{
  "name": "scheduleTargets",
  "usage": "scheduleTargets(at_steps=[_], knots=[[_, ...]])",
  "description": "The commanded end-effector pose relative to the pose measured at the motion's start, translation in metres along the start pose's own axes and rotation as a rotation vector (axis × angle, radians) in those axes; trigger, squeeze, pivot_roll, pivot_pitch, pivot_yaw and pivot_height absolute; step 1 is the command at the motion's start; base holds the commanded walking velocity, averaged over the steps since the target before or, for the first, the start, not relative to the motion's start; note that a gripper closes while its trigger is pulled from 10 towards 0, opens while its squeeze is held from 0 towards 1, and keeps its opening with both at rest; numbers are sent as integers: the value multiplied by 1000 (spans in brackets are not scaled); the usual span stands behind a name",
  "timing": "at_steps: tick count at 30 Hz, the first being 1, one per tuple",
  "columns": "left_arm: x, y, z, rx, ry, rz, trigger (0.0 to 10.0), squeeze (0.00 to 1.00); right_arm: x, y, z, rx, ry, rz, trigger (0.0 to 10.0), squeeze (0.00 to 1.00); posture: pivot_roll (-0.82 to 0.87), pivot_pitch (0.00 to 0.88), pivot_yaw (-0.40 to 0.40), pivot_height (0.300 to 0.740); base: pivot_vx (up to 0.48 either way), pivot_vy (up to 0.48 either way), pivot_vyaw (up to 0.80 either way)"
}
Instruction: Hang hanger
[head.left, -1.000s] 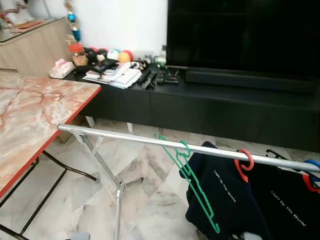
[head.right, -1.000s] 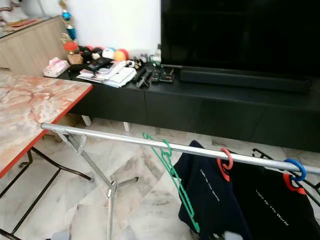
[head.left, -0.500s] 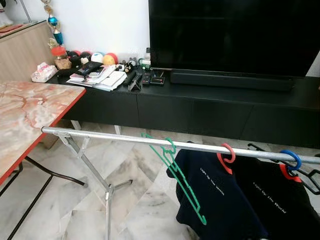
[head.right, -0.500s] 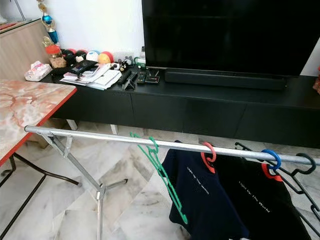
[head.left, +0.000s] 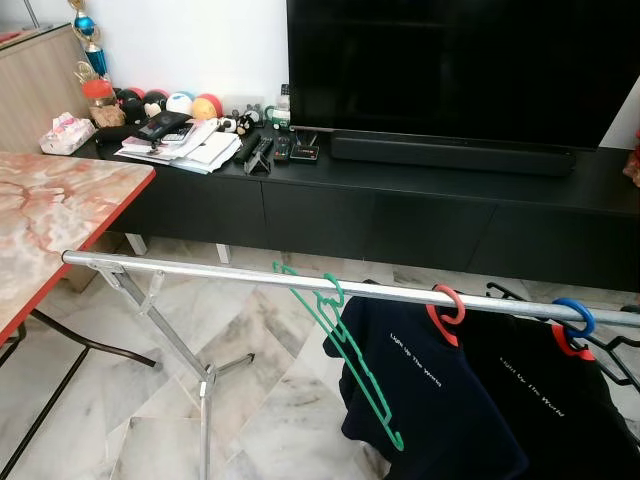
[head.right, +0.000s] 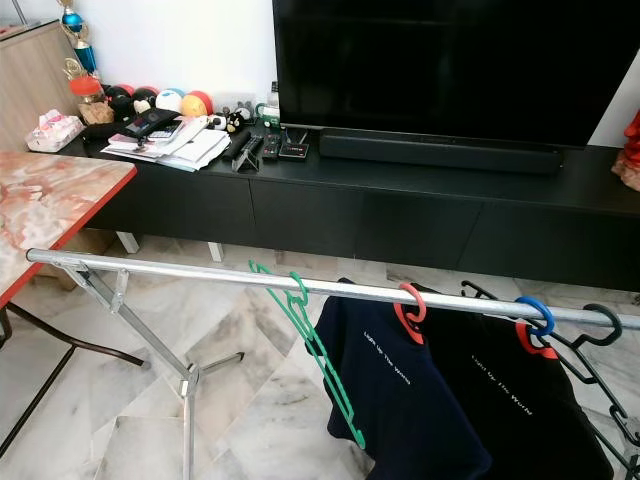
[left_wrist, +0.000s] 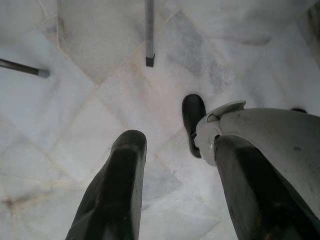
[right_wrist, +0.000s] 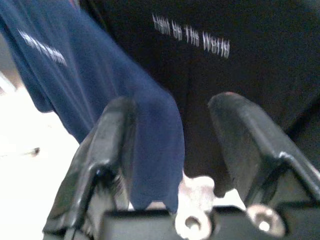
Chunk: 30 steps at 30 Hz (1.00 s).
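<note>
The big black television (head.left: 455, 65) fills twelve to two o'clock of the head view, standing on a long low black cabinet (head.left: 400, 205). The cabinet's ten o'clock end holds papers and coloured balls, parked there out of the way.

Across the middle, from nine to three o'clock, runs the silver metal rail of a drying rack (head.left: 200, 272), set high so that clothes hang free of the marble floor.

At four o'clock a dark navy printed T-shirt (head.left: 420, 400) hangs from a red hanger hook (head.left: 447, 305), with a black printed T-shirt (head.right: 520, 410) beside it under a blue hook (head.right: 535, 312).

The task's thing, the thin green plastic hanger (head.left: 345, 345), is hooked on the rail at six o'clock, just beside the navy shirt, empty and tilted; the job is still under way.

The left gripper (left_wrist: 175, 190) points at the floor beside the robot's own leg, fingers spread apart and empty. The right gripper (right_wrist: 172, 145) faces the two shirts, fingers likewise parted, holding nothing.
</note>
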<state>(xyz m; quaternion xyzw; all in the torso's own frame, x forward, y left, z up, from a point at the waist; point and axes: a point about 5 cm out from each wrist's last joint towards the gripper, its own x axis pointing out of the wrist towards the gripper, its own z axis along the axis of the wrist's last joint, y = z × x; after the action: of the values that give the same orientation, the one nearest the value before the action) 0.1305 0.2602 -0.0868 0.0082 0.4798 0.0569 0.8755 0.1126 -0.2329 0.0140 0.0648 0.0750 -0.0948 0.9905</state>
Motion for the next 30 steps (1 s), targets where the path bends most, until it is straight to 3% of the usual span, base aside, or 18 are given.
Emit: scheduleTargets(at_steps=[1, 4, 7, 11, 15, 20, 23, 30], knots=[[-1, 3, -5, 17, 30, -2, 10000, 0, 28, 8, 46, -48, -160, 52, 10000, 0, -137, 81, -22, 740, 0, 0, 0], [-1, 2, -3, 33, 33, -9, 10000, 0, 63, 9, 78, -36, -225, 88, 10000, 0, -148, 69, -19, 740, 0, 0, 0], [0, 1, -2, 36, 31, -11, 10000, 0, 73, 16, 83, -20, -187, 143, 10000, 0, -149, 66, -21, 740, 0, 0, 0], [2, -4, 3, 39, 16, -22, 10000, 0, 82, 52, 73, -30, 2, 465, 10000, 0, -119, 47, -39, 740, 0, 0, 0], [4, -14, 5, 46, 6, -41, 10000, 0, 84, 59, 60, -65, 173, 604, 10000, 0, -101, 38, -47, 740, 0, 0, 0], [5, -36, -3, 52, 13, -64, 10000, 0, 87, 52, 54, -120, 246, 640, 10000, 0, -89, 22, -49, 740, 0, 0, 0], [6, -49, -5, 57, 19, -78, 10000, 0, 103, 47, 55, -115, 247, 584, 10000, 0, -84, 17, -50, 740, 0, 0, 0], [10, -56, 6, 61, -2, -86, 10000, 0, 136, 57, 65, -171, 229, 549, 10000, 0, -86, 21, -54, 740, 0, 0, 0]])
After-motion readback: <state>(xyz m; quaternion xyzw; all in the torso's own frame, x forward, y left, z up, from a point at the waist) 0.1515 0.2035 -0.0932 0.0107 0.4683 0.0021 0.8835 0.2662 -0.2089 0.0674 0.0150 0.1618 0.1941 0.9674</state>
